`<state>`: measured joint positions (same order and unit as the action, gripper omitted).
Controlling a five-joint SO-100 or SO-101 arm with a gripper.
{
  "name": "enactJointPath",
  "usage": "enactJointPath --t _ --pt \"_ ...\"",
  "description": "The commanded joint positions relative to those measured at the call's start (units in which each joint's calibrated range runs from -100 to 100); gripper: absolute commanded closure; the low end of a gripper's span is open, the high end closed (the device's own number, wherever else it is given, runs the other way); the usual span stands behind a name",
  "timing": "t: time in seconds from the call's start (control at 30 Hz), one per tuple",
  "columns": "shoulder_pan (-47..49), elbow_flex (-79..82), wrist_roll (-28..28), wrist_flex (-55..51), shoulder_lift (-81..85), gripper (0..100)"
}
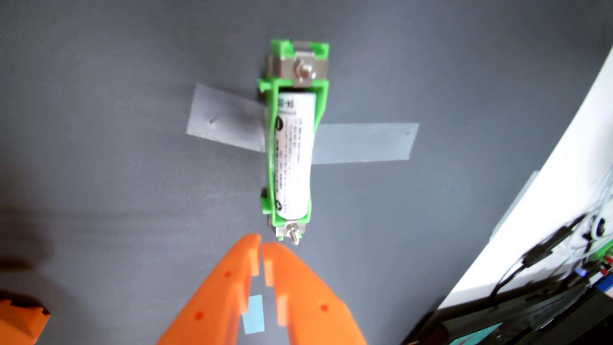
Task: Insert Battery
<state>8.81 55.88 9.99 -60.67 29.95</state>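
A white cylindrical battery (295, 156) with small printed text lies lengthwise inside a green plastic holder (323, 99) in the middle of the wrist view. The holder has metal contact plates with bolts at its far end (300, 71) and near end (292, 232). Grey tape strips (225, 119) fix it to the dark grey mat. My orange gripper (262, 245) comes up from the bottom edge, its tips just short of the holder's near end. Only a thin slit separates the tips, and nothing sits between them.
A small blue tape mark (253, 313) lies on the mat under the fingers. A white surface (544, 166) borders the mat on the right, with black cables and electronics (544, 258) at the lower right. An orange part (20, 318) shows at the bottom left.
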Motion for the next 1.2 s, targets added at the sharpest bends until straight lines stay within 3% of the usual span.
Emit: enactJointPath --t 0.0,0.7,0.97,1.17 --pt "-2.6 2.1 -0.2 -0.3 3.9 98" --pt "-17.4 8.9 -6.6 -0.7 5.7 98" --pt "-22.4 16.8 -7.9 9.7 5.7 99" --pt "-22.3 16.7 -7.8 10.1 5.7 99"
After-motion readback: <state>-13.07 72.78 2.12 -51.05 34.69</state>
